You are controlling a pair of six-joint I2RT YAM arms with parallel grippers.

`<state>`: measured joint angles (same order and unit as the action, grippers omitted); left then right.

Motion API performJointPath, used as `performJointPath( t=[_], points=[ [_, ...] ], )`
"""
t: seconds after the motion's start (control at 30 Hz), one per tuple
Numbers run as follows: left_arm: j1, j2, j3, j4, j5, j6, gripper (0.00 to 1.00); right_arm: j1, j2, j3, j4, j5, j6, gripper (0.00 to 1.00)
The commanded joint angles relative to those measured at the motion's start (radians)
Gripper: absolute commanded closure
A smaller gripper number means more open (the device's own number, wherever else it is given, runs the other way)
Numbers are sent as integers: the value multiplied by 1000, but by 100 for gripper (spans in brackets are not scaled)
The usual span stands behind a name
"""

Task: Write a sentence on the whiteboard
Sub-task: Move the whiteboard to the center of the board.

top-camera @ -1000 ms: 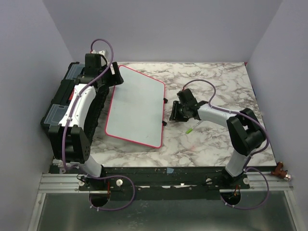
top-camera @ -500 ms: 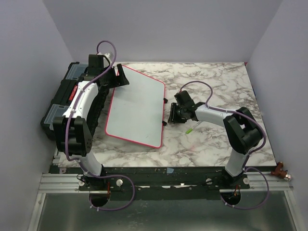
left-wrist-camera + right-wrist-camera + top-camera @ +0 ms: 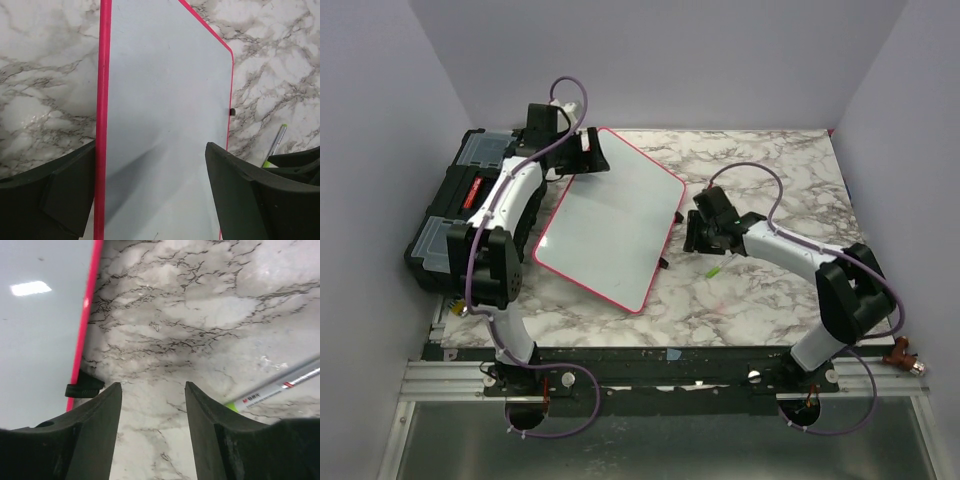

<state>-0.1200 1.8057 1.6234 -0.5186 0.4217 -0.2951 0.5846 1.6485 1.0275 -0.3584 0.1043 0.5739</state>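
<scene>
Lower right of the top view: green marker [image 3: 717,268] lies loose on the marble surface [image 3: 770,170], held by nothing. Just above it is the right pincer [image 3: 152,390], jaws spread with only bare marble between them; its wrist view shows the marker off to the right and the board's pink rim plus 1 small black foot [image 3: 82,389] to the left. Frame centre: the whiteboard [image 3: 610,225] lies skewed on the surface, long axis running lower left to upper right. Its face is blank in all 3 views, no writing shows on it. Upper left: the left pincer [image 3: 150,145] is at the board's far corner, jaws spread wide to either side of the board end; cannot tell if they touch it. The black toolbox [image 3: 455,215] sits at the left edge, lid shut. Judgement: 0 words done, so this is the setup stage. Left to do: settle the board, pick up the marker, uncap it if capped (too small to tell), then write all the lines.
</scene>
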Motion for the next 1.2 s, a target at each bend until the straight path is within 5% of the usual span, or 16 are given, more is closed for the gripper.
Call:
performJointPath(
  t=[0.0, 0.4, 0.63, 0.83, 1.17],
  points=[
    [-83, 61, 113, -60, 88, 51, 17, 7, -113, -25, -98, 121, -16, 40],
    [-247, 234, 436, -190, 114, 142, 17, 7, -298, -108, -195, 294, 48, 9],
    [-296, 290, 588, -248, 118, 176, 15, 6, -370, -193, -218, 407, 235, 10],
    [-300, 221, 576, -236, 67, 196, 2, 6, -361, -210, -237, 477, 322, 15],
    [-300, 9, 506, -299, -78, 209, 1, -26, -297, -196, -192, 546, 360, 25]
  ],
)
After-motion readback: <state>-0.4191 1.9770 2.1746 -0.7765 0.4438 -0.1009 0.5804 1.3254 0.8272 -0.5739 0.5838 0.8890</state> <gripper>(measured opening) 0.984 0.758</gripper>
